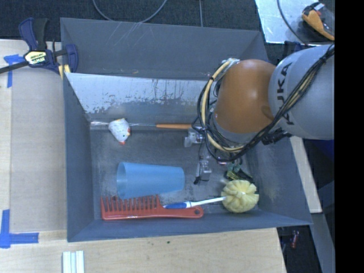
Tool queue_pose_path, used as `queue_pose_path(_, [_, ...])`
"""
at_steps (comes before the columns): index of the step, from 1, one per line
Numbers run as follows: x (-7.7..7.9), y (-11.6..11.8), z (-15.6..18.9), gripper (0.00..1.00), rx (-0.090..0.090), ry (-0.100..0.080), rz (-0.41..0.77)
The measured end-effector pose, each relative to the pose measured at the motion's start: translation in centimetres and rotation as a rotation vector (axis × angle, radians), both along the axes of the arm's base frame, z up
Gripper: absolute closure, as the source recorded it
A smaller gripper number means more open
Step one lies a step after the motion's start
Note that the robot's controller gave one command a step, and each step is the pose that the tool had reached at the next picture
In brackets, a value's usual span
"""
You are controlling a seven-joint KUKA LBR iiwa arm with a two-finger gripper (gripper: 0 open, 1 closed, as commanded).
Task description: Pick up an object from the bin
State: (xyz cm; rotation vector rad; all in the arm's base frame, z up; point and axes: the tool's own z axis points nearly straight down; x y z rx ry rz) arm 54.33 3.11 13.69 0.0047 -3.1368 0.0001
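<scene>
1. Candidate object: blue plastic cup (151, 180), lying on its side on the bin floor, front-centre, open mouth to the left. Its lower side is just beside the red comb (142, 207), which probably stops it rolling.
2. Gripper (202, 172) hangs just off the cup's right end, low over the floor, between the cup and a yellow fluffy ball (240, 195). How wide it stands cannot be told, as the wrist blocks the view. Nothing is seen held.
3. White-and-blue toothbrush (193, 203) lies just in front of the gripper, one end over the comb's right end, the other touching the yellow ball.
4. Comb, toothbrush and ball sit in a row along the near wall of the bin (79, 169); loose items likely slid there.
5. Well apart, at the back: a small white toy (119, 130) and a thin orange stick (172, 127), lying along the crease under the rear wall.
6. Orange cover (242, 98) and cables hide the wrist.
7. Judgement: pick not yet made.
</scene>
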Motion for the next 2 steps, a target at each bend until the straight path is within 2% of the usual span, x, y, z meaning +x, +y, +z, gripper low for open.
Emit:
queue_pose_path(1, [0.2,0.0,0.5,0.0,0.0,-0.008,-0.001])
queue_pose_path(2, [-3.1,-8.9,-6.4,0.0,0.0,-0.014,0.236])
